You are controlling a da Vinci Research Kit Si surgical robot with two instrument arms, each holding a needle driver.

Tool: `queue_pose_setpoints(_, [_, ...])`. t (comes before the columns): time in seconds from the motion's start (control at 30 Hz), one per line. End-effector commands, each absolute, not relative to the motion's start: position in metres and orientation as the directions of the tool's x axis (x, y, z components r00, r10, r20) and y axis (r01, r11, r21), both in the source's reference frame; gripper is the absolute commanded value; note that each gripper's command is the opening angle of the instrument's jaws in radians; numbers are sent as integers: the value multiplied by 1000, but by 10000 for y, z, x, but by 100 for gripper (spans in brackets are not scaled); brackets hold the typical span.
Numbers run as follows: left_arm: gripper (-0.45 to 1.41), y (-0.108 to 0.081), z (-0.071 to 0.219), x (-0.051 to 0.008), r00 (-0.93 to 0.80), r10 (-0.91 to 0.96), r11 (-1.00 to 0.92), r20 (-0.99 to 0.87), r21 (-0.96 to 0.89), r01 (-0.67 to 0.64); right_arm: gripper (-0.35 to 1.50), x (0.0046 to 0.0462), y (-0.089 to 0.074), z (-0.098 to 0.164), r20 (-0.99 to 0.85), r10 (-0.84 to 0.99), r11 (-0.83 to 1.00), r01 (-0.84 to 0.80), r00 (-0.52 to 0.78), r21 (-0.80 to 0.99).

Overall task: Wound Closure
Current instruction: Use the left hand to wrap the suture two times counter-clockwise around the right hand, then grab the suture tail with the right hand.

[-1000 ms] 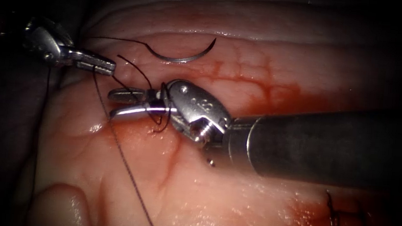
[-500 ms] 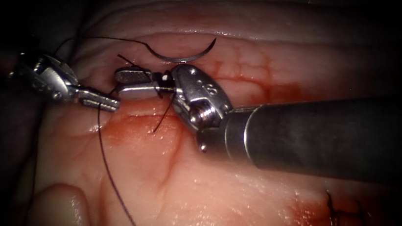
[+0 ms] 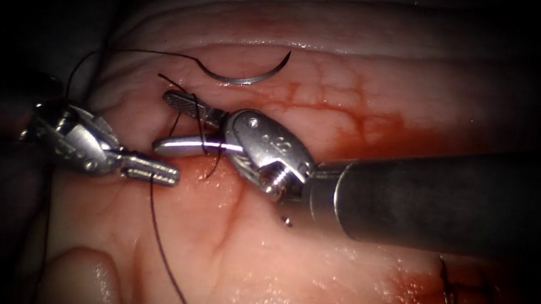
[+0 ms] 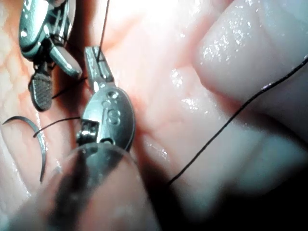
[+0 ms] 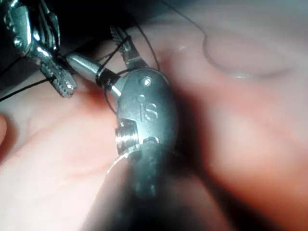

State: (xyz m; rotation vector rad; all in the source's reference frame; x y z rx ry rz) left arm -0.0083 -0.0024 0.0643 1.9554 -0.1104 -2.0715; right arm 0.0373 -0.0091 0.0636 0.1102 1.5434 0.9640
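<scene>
Needle (image 3: 245,75), one, free on tissue (image 3: 310,288). Left tool (image 3: 150,169) fingers clenched on thread (image 3: 161,254); right tool (image 3: 177,123) fingers spread, thread looped around.

Endoscope above/front; wrist cams close; all share right tool (image 3: 177,123).

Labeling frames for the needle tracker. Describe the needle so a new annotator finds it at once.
Start at the right tool, whose open jaws have thread wrapped around them. On the tissue just above those jaws lies the needle, held by neither tool and not in the tissue. Unlike the dark thread, it is a stiff, shiny metal arc curving upward, with thread trailing from its left end.
</scene>
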Motion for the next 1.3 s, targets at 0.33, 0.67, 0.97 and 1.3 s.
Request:
queue_pose_setpoints(0.33, [-45,-13,648,-86,-64,-253,-965,-965,247,94,54,377,-87,643,-793,586,554,-632,-166,542])
queue_pose_setpoints(0.67, [-45,12,653,-82,-90,-234,-972,-968,229,58,94,390,-84,652,-800,600,543,-728,-13,419])
queue_pose_setpoints(0.97, [-45,18,663,-80,-100,-229,-973,-968,225,50,19,409,-84,672,-768,631,579,-725,108,374])
queue_pose_setpoints(1.3, [-45,19,662,-76,-104,-227,-974,-968,223,49,-35,412,-94,651,-776,628,567,-715,55,408])
